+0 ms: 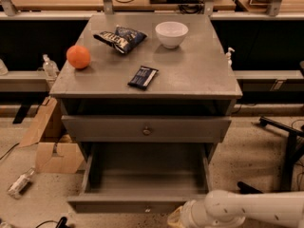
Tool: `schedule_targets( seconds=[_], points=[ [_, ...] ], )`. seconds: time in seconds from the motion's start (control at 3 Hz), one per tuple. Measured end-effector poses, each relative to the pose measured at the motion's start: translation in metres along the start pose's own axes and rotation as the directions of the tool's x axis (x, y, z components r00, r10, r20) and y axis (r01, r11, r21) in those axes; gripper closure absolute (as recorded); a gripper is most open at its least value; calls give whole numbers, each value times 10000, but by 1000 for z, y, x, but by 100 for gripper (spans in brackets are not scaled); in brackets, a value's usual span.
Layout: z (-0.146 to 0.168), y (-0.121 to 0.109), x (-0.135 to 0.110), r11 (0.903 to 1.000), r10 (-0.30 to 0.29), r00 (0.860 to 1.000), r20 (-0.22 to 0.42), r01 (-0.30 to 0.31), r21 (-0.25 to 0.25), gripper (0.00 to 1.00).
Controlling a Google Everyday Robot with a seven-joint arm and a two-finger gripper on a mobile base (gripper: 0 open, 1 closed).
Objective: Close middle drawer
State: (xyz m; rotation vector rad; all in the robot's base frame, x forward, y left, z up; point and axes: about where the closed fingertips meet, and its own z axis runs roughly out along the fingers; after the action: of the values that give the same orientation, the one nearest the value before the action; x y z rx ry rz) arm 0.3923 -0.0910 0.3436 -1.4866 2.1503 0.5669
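Below the front edge of the surface (190, 75), the stiff, sliding middle drawer (142, 182) is seen open, best pushed at its front; the end effector (176, 217) is positioned beside it, its grip is closed.

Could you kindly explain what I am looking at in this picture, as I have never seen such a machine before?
This is a single picture from the robot's one camera, looking down at a grey cabinet. Where the camera is mounted is not on record. The white tube coming in at the bottom right is the robot's arm. Its tip is the gripper, the part that grasps. It sits low, just in front of the middle drawer, which is pulled open and looks empty. I see nothing held in the gripper. Above the open drawer is a taller drawer front with a small knob. On the cabinet top lie an orange, a chip bag, a white bowl and a dark snack bar.
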Motion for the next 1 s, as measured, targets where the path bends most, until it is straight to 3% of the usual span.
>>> schedule_targets(
  seconds=[0.33,0.67,1.0],
  points=[
    [3,-12,-6,10000,-83,9999,-68,83,-25,100],
    [10,-57,-25,9996,-265,9993,-264,267,77,100],
    [11,-63,-27,9995,-287,9991,-303,290,109,100]
  ],
)
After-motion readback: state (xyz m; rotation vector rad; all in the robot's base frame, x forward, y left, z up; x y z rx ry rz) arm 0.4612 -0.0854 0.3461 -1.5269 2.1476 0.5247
